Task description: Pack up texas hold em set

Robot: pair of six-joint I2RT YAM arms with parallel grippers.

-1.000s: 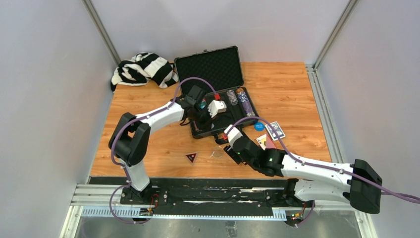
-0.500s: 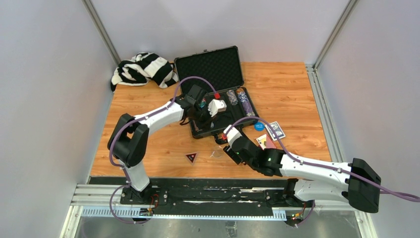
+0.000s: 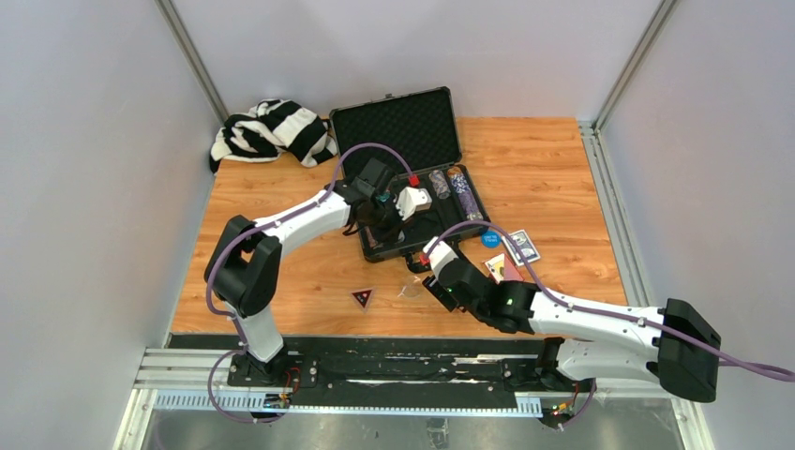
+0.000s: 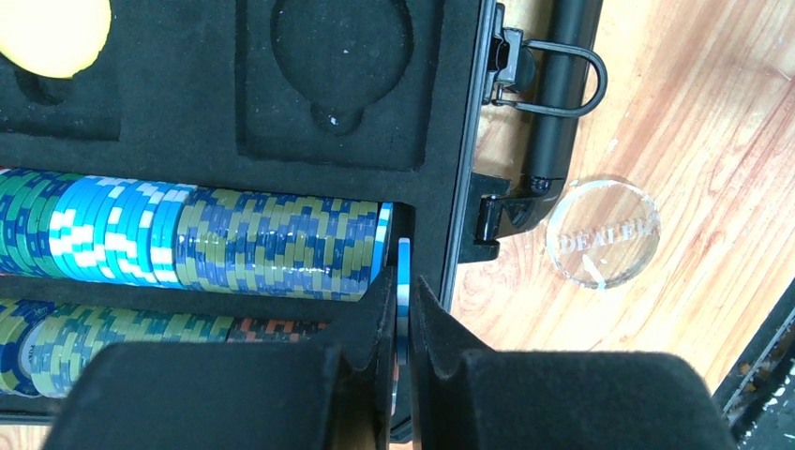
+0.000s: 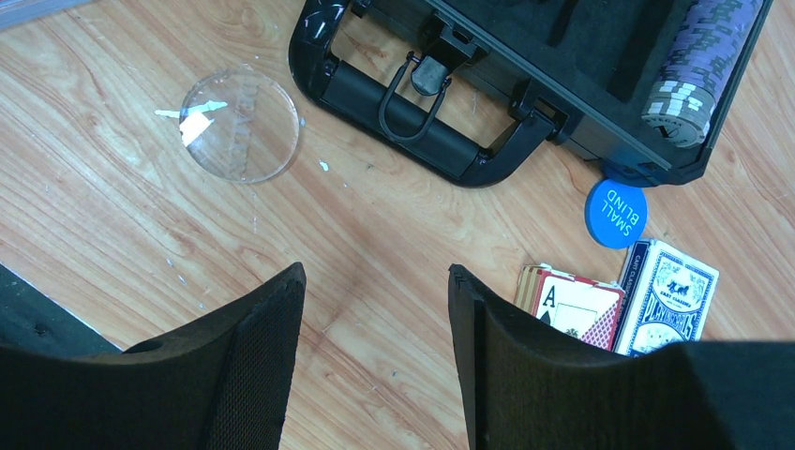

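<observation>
The black case [image 3: 394, 127] lies open at the back of the table, foam lid up. In the left wrist view my left gripper [image 4: 401, 281] is shut on a blue poker chip [image 4: 403, 255], held on edge at the end of the blue-and-olive chip row [image 4: 216, 239] in a foam slot. My right gripper [image 5: 375, 272] hangs open over bare wood in front of the case handle [image 5: 422, 131]. A clear dealer disc [image 5: 240, 123], a blue small-blind disc [image 5: 616, 214], a red-backed deck [image 5: 577, 305] and a blue-backed deck [image 5: 667, 295] lie on the table.
A striped cloth [image 3: 272, 129] is bunched at the back left. A small dark triangular piece [image 3: 363, 297] lies near the front edge. A purple chip stack [image 5: 698, 66] fills the case's right slot. Two round foam recesses [image 4: 339, 47] sit beside the chip rows.
My left gripper has stayed in place over the case with the chip. The right arm has barely moved.
</observation>
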